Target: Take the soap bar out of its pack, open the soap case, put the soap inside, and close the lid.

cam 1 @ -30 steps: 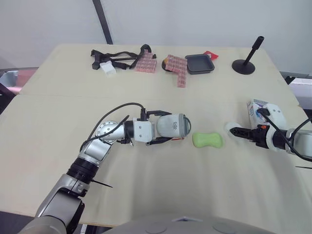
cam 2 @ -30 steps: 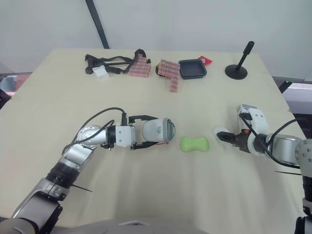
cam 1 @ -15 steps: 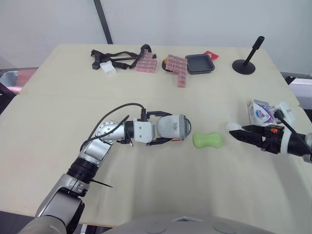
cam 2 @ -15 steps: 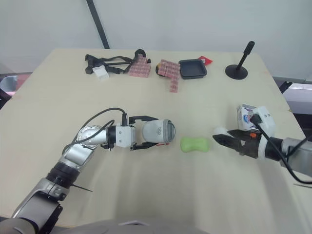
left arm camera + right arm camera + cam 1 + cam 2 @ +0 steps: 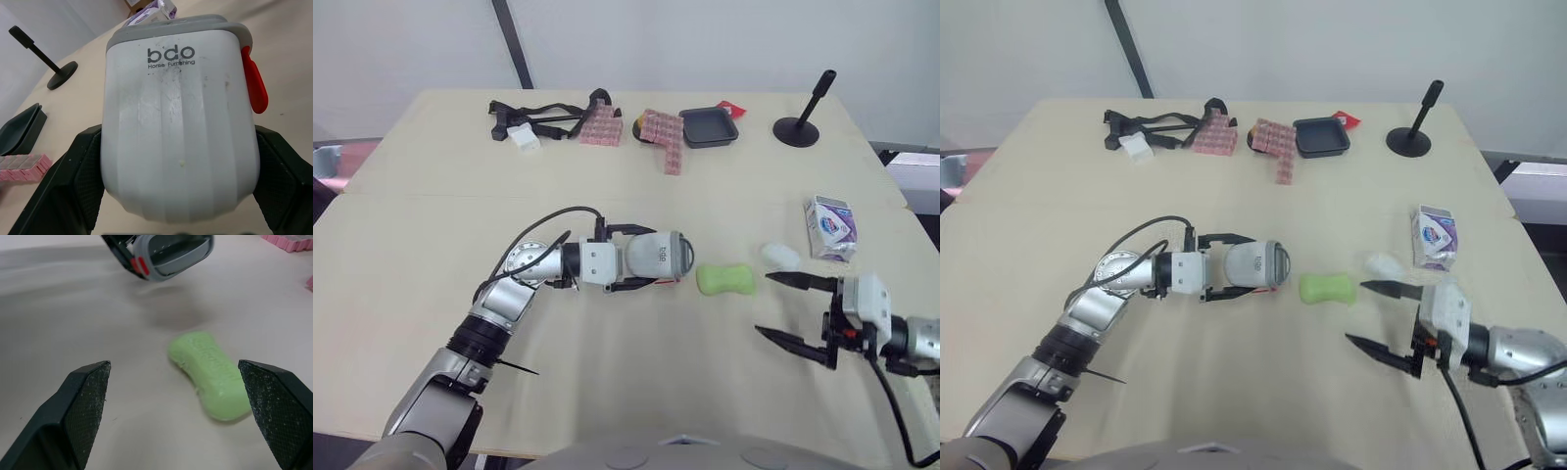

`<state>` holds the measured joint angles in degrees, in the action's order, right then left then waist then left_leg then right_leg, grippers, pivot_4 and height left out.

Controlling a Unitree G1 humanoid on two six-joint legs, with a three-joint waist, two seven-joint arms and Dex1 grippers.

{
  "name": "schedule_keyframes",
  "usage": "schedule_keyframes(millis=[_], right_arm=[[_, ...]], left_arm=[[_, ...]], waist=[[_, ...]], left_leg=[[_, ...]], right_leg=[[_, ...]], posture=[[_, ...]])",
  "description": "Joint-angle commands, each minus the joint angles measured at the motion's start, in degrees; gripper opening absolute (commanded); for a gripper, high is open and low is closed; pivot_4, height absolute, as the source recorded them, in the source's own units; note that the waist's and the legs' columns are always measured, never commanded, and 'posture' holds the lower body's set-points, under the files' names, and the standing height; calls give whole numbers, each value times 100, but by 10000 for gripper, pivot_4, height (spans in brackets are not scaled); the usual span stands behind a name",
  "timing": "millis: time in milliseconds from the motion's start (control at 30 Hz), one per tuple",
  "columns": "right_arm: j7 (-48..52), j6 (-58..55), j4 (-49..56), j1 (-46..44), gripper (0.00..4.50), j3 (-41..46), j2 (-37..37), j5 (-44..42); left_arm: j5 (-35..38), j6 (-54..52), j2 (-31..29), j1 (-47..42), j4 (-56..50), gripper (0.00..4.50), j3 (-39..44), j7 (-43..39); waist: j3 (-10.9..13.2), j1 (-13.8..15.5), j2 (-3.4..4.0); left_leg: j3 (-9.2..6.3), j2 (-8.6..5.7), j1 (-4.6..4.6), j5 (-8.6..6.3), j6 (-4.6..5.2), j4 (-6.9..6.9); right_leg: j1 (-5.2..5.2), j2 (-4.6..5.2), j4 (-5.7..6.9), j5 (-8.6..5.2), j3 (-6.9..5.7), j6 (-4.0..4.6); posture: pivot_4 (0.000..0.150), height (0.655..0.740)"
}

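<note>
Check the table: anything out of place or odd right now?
Nothing damaged. The green soap lies bare on the table, the left hand holds the soap case on its side, and a small white scrap sits by the open right hand.

Left arm [image 5: 499, 313] comes in from the lower left, elbow bent, silver forearm stretched out toward the robot's right. The black two-fingered left pincer [image 5: 651, 257] is clamped on a white ribbed plastic soap case [image 5: 178, 122] with a grey lid (one finger hugging each side, pretty snug). Right arm [image 5: 911, 338] reaches in from the right edge, and the right pincer [image 5: 766, 304] is spread wide, black fingers [image 5: 85, 406] pointing toward the robot's left.
</note>
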<state>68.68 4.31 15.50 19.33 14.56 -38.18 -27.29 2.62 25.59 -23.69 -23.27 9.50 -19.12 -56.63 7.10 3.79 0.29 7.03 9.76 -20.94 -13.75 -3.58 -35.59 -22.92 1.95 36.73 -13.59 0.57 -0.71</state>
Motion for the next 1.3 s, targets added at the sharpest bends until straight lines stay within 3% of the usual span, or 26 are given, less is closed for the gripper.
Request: schedule_keyframes(millis=[33,167,400,667,1300], right_arm=[[178,907,-371,117,44828,-96,221,231],[153,1284,-571,140,44828,-158,280,297],[-58,1354,-434,82,44828,-287,291,275],[-208,1187,-316,80,44828,-389,207,269],[-360,1224,-278,148,44828,-485,236,249]], left_arm=[[127,-182,-95,-85,-133,34749,105,-63],[229,-576,-154,-68,-252,34749,141,-145],[626,-2283,-318,-75,-775,34749,197,-316],[260,-3263,-597,-301,-1160,34749,-30,-423],[-479,-3157,-894,-926,-1337,34749,-621,-935]], waist=[[0,-15,1],[0,-73,1],[0,-90,1],[0,-86,1],[0,-85,1]], left_leg=[[-1,0,-1,-1,2,-5],[-1,-1,-3,-1,10,-19],[-1,-1,0,2,17,-24],[-1,-2,-2,3,21,-25],[-1,-3,-4,3,22,-24]], right_leg=[[-1,1,3,-9,0,16],[-2,5,16,-11,0,20],[-4,5,30,-13,0,22],[-4,7,28,-13,0,23],[-4,8,27,-14,-1,23]], posture=[[1500,7400],[1500,7400],[1500,7400],[1500,7400],[1500,7400]])
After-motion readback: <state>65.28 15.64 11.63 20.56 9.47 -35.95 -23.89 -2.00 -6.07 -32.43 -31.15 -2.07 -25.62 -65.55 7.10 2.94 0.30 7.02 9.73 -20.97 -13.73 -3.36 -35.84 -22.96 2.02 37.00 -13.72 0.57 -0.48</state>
